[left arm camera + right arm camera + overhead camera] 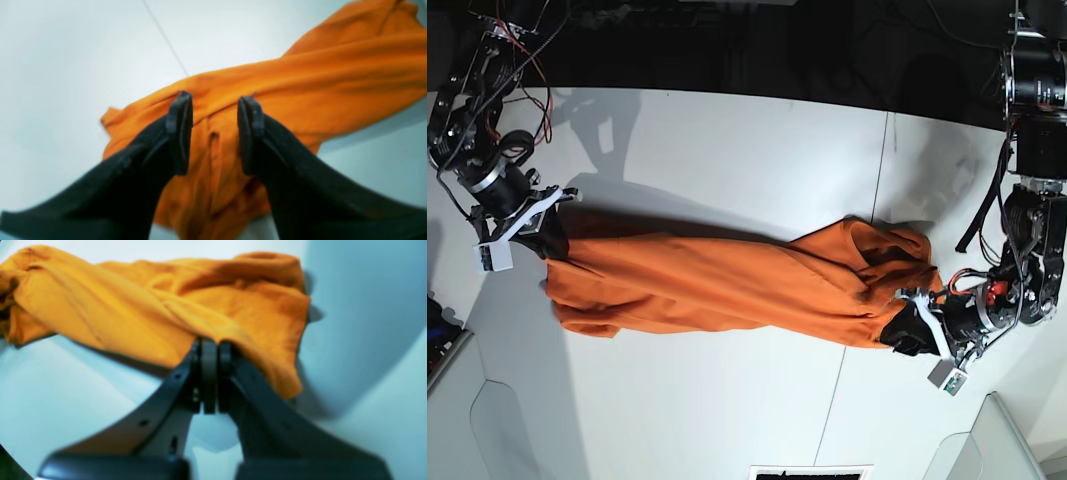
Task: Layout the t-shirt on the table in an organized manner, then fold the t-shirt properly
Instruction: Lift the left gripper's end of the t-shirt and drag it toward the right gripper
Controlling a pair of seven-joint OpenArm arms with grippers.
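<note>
Closed jaws, pinched orange t-shirt (pixel 140 316) edge

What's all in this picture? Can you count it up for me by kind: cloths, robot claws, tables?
T-shirt: 1, orange
Grippers: 2, left gripper and right gripper
Table: 1, white
Total: 4
</note>
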